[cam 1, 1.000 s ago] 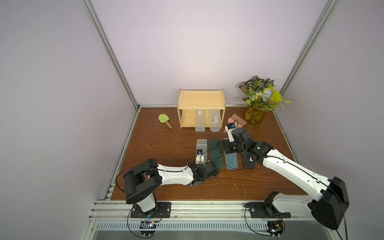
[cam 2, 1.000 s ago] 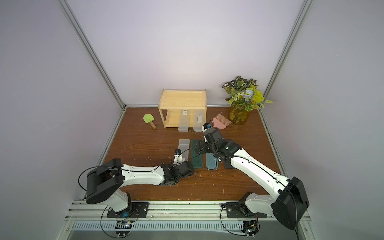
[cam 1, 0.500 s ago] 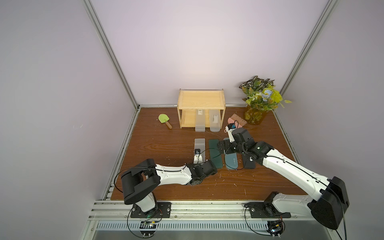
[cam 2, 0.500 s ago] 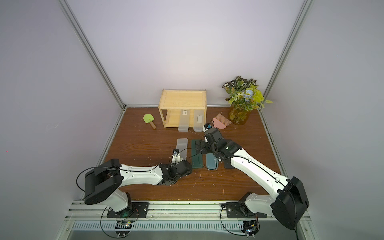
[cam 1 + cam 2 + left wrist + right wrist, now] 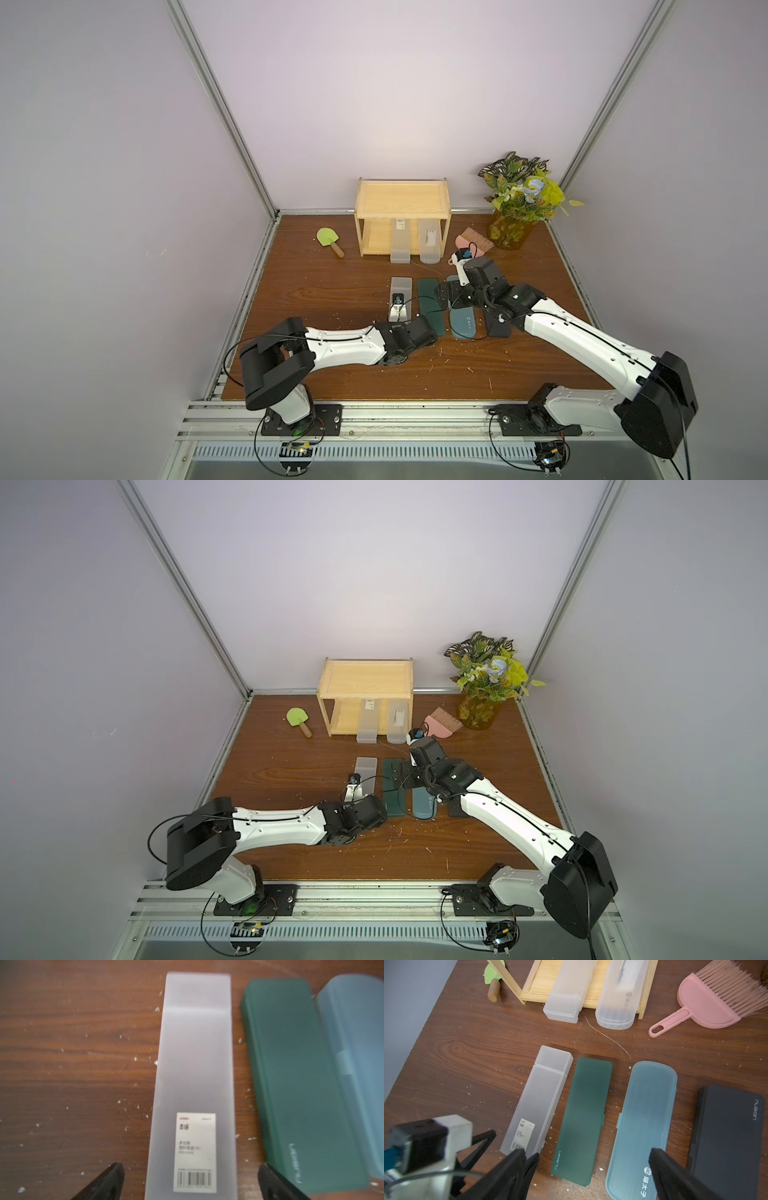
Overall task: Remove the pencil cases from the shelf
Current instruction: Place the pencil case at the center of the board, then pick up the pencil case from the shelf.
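Observation:
The wooden shelf (image 5: 402, 199) stands at the back of the table. Two frosted pencil cases (image 5: 400, 245) (image 5: 429, 245) lie on its lower tier with their ends sticking out in front. Side by side on the table lie a frosted labelled case (image 5: 195, 1064), a dark green case (image 5: 291, 1084), a teal case (image 5: 648, 1118) and a black case (image 5: 726, 1136). My left gripper (image 5: 191, 1167) is open, its fingers either side of the frosted case's labelled end without touching it. My right gripper (image 5: 586, 1153) hangs open above the green and teal cases, holding nothing.
A green spatula (image 5: 328, 241) lies left of the shelf. A pink hand brush (image 5: 473, 241) and a vase of plants (image 5: 511, 232) stand to its right. Walls close the table in at the back and on both sides. White crumbs dot the wood.
My left gripper has opened and let go of the frosted labelled case, which now lies flat beside the green one. The right arm has not moved.

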### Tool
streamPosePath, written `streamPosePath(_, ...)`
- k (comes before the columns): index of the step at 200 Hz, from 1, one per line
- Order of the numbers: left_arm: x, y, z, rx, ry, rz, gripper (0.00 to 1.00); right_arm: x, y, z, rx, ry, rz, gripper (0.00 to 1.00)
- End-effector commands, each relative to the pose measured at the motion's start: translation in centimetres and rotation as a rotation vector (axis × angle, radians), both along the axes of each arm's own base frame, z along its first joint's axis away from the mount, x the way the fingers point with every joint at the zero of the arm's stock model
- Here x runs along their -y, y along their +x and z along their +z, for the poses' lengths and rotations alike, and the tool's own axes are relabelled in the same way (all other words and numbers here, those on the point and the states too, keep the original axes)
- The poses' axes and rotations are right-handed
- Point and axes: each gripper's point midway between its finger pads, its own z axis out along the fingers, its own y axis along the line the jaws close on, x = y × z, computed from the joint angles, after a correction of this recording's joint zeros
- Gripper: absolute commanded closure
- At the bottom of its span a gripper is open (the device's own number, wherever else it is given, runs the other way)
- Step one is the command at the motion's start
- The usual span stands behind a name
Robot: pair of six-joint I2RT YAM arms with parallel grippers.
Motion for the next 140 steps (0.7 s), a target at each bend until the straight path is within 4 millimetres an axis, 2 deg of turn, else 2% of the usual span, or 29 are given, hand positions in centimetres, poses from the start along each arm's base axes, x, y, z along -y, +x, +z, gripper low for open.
streamPosePath(1, 0.2, 2.6, 5.9, 0.112, 0.015, -0.048, 0.01, -0.3, 0.2, 0.1, 0.011, 0.016, 0.011, 0.01)
streamPosePath(16, 0.4, 4.7, 8.6, 0.177, -0.01, -0.075, 0.01, -0.3, 0.3, 0.3, 0.017, 0.02, 0.011, 0.01)
streamPosePath(37, -1.3, 8.4, 9.5, 0.198, 0.019, -0.043, 0.01, -0.3, 0.5, 0.6, 0.03, 0.028, 0.011, 0.01)
streamPosePath(59, -2.3, 12.2, 8.7, 0.198, 0.041, -0.038, 0.01, -0.2, 0.7, 1.1, 0.044, 0.029, 0.005, 0.01)
streamPosePath(84, -2.5, 15.9, 7.8, 0.195, 0.049, -0.037, 0.01, 0.1, 1.0, 1.1, 0.045, 0.026, -0.003, 0.01)
streamPosePath(140, -1.3, 21.4, 5.0, 0.157, 0.093, -0.076, 0.01, 0.5, 1.7, 0.7, 0.033, 0.008, -0.021, 0.01)
